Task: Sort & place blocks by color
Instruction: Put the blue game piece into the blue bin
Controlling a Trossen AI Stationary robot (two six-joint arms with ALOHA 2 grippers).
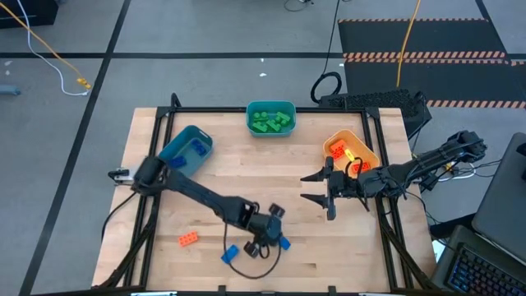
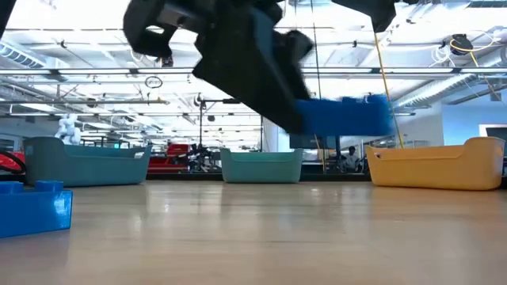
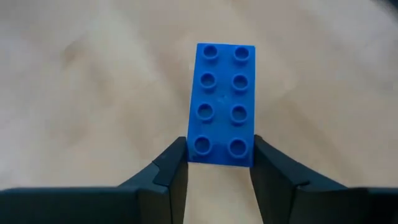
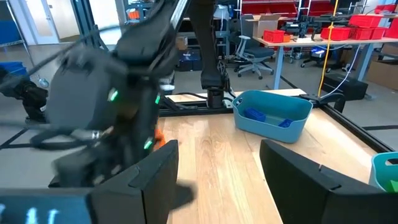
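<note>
My left gripper (image 1: 278,238) is low over the near middle of the table, shut on a blue eight-stud block (image 3: 222,102) that also shows in the low view (image 2: 346,115). A second blue block (image 1: 229,254) and an orange block (image 1: 188,239) lie flat on the table to its left. My right gripper (image 1: 311,187) hangs open beside the orange bin (image 1: 364,141), touching nothing. More green blocks (image 1: 271,123) sit in the teal bin, blue ones (image 1: 198,148) in the blue bin, and orange ones (image 1: 339,150) in the orange bin. My left gripper pinches the blue block between its two fingers (image 3: 176,167) at one short end (image 3: 221,149), one finger on each long side. The fingers come down steeply across the block, and the rest sticks out ahead of them. The block is lifted clear of the table, about level, studs up.
Three bins stand along the far half: blue bin (image 1: 187,148) left, teal bin (image 1: 270,108) far middle, orange bin right. A black frame rims the table (image 1: 246,177). A cable loops under the left gripper (image 1: 255,267). Bare wood lies between the arms.
</note>
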